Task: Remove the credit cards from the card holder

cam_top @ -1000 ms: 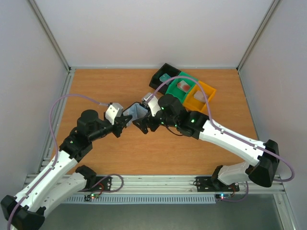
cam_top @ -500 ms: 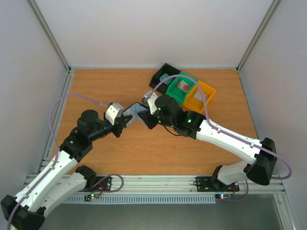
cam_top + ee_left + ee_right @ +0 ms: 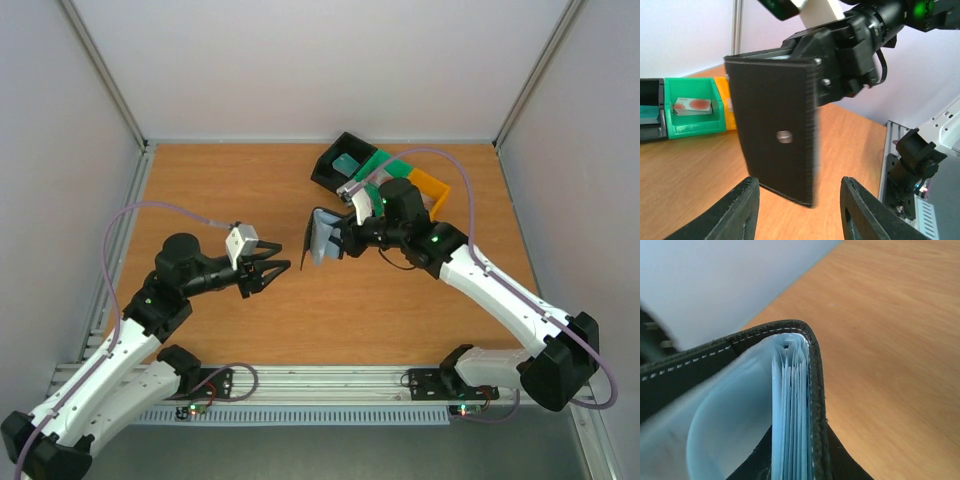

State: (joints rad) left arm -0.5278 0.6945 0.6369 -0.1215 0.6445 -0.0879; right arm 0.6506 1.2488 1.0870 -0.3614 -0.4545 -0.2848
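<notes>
The right gripper [image 3: 340, 241] clamped the card holder [image 3: 322, 238] upright in the air, while the left gripper [image 3: 272, 272], half open and empty just left of it, likely needed to pinch a card from its pockets next.

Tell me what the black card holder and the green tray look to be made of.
Black book-style card holder: matte leather or imitation, judging by pale stitching along its edge; inner pockets look like thin pale-blue plastic. Green box-shaped tray: probably hard moulded plastic, uniform colour, smooth walls.

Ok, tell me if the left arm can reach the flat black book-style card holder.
Probably yes: the open left gripper faces the card holder, held up by the right gripper; nothing between.
</notes>
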